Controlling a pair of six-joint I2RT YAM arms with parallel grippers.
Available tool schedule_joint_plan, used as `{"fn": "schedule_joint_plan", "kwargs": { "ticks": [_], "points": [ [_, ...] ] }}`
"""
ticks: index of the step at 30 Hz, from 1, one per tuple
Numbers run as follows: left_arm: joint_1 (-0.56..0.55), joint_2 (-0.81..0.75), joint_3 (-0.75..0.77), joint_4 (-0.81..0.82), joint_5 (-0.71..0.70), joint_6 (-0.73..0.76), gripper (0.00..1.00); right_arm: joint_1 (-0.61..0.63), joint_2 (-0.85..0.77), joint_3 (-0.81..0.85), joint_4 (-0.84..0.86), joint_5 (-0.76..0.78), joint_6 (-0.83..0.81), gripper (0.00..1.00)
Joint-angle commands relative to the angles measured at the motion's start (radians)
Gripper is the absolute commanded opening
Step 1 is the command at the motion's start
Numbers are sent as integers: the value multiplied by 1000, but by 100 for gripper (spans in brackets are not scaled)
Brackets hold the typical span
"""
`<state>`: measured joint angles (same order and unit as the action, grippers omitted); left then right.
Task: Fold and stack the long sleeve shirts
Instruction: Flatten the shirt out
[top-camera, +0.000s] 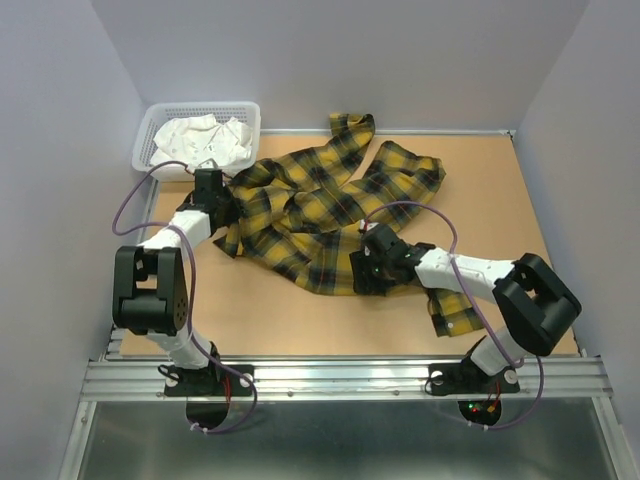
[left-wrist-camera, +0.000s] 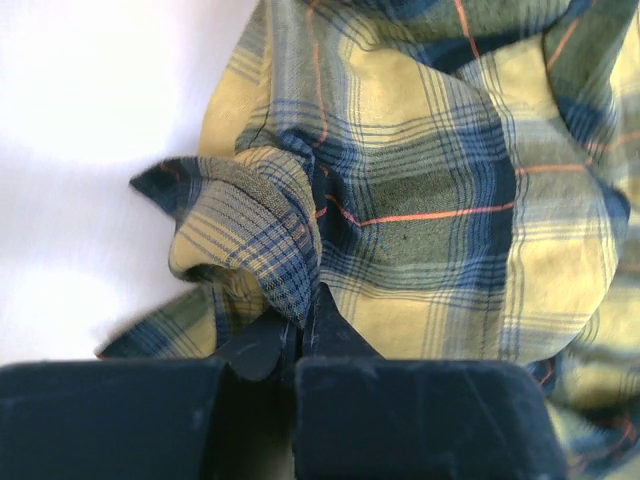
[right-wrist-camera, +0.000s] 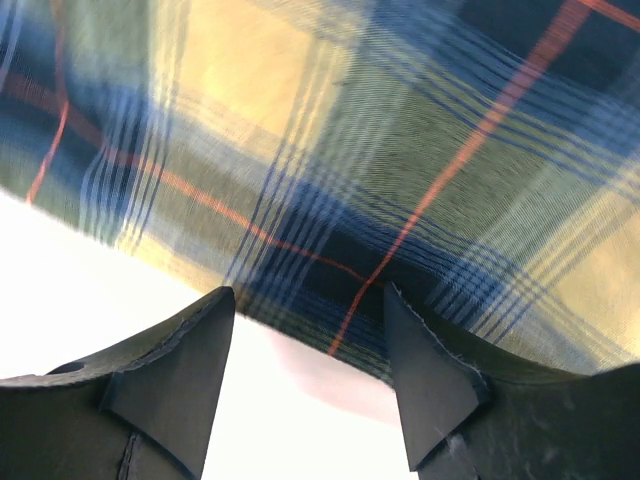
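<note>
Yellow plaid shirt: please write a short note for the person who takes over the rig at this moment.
Left gripper: shut, pinching a fold of the yellow plaid shirt at its left side.
Right gripper: open, at the shirt's near edge, with no cloth clamped.
Shirt: crumpled on the table, with one part running under the right arm towards the near edge.
Also there: a white basket at the far left corner, holding white cloth.
Done: no neat fold is visible.
Left: spread the shirt flat, fold it, stack it.
</note>
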<state>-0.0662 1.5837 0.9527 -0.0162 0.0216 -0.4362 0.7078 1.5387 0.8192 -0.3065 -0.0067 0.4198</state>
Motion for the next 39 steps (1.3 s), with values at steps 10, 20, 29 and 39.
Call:
{"fn": "schedule_joint_plan", "kwargs": {
  "ticks": [10,20,29,39],
  "points": [
    [-4,35,166,18,-31,-19,10,257,150,214,-17,-211,-16,68],
    [-6,-321,-23,-122,-39,-45,86,108,-8,354,-108,128,-26,92],
    [-83,-441,-328,-64,78,-211,84,-194,-120,321,-118,180,16,100],
    [-149,-346,-459,174,70,-372,66,-393,-147,278,-105,76,50,99]
  ]
}}
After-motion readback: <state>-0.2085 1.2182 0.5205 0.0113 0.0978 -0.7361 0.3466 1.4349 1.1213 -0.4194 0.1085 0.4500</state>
